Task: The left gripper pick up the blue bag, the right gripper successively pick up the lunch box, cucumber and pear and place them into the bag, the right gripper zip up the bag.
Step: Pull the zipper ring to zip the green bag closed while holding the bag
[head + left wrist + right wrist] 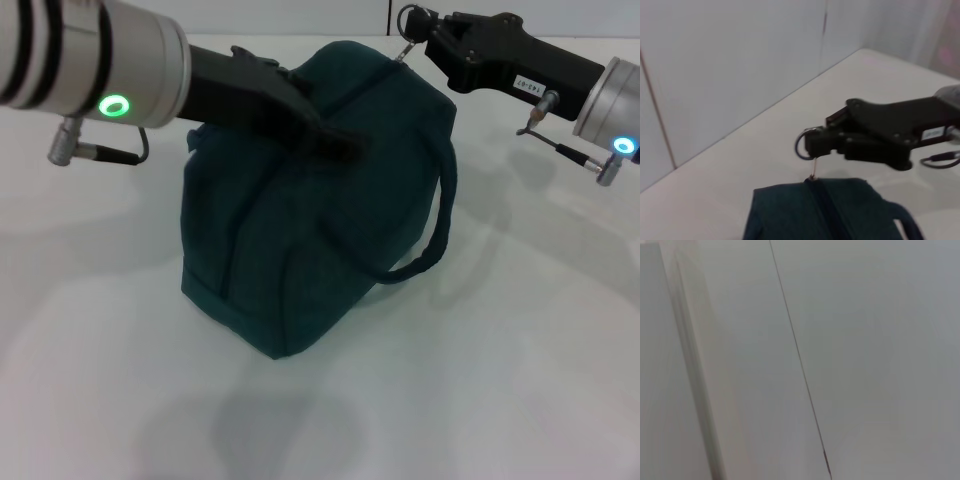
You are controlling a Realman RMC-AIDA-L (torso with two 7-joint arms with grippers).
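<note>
The blue bag (290, 250) stands on the white table with its top zip closed along its length. My left gripper (338, 143) lies across the bag's top, its black fingers open and holding nothing. At the bag's far end my right gripper (425, 32) is shut on the ring zip pull (413, 19), which stands up taut from the zip's end. The left wrist view shows the same: the right gripper (816, 143) holds the ring zip pull (802, 145) just above the bag (790, 215). One loop handle (445, 215) hangs down the bag's right side. Lunch box, cucumber and pear are out of view.
The white table (500, 390) spreads around the bag, with a pale panelled wall (715, 75) behind its far edge. The right wrist view shows only wall panels (865, 340).
</note>
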